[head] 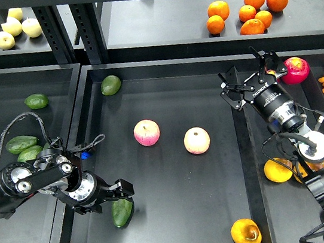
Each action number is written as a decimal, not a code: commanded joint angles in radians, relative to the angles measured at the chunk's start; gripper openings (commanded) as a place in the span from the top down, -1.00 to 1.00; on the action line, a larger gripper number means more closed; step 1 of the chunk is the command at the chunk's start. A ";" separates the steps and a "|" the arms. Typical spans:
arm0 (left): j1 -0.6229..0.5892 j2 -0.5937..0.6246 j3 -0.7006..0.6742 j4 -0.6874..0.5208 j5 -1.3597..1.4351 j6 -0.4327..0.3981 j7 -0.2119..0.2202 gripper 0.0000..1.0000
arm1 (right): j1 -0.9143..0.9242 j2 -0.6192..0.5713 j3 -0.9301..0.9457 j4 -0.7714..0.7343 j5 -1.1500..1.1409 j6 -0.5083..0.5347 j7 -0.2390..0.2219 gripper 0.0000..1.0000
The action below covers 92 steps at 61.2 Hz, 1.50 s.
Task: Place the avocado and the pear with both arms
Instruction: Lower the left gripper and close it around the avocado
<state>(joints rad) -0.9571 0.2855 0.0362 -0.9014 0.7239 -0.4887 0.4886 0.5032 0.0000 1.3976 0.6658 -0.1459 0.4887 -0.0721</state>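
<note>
A dark green avocado [123, 214] lies at the front left of the middle tray [183, 227]. My left gripper [117, 195] is low over its upper end and hides that end; its jaws look open, not closed on the fruit. The pear [245, 234], golden with a brown dented patch, lies at the tray's front right. My right gripper [250, 77] is open and empty above the tray's right wall, far from the pear. A second avocado [110, 84] lies at the tray's back left corner.
A pink-red apple and a pale yellow one with a pink blush lie mid-tray. The left tray holds several avocados [21, 143]. A red fruit [295, 69] and orange fruits [277, 170] lie in the right tray. Oranges [246, 13] and pale fruits [13, 26] sit on the back shelf.
</note>
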 commanded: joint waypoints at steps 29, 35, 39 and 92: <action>0.021 -0.048 0.001 0.050 0.002 0.000 0.000 -0.98 | -0.009 0.000 0.000 0.009 0.000 0.000 -0.003 -1.00; 0.023 -0.058 -0.001 0.059 0.002 0.000 0.000 -0.98 | -0.008 0.000 0.000 0.009 0.000 0.000 -0.003 -1.00; 0.024 -0.063 -0.001 0.065 0.002 0.000 0.000 -0.98 | -0.009 0.000 0.000 0.009 0.000 0.000 -0.003 -1.00; 0.061 -0.075 -0.050 0.098 0.032 0.000 0.000 -0.14 | -0.018 0.000 0.001 0.015 0.000 0.000 -0.002 -1.00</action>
<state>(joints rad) -0.8984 0.2104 0.0027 -0.8051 0.7367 -0.4886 0.4887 0.4889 0.0000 1.3990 0.6812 -0.1456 0.4887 -0.0739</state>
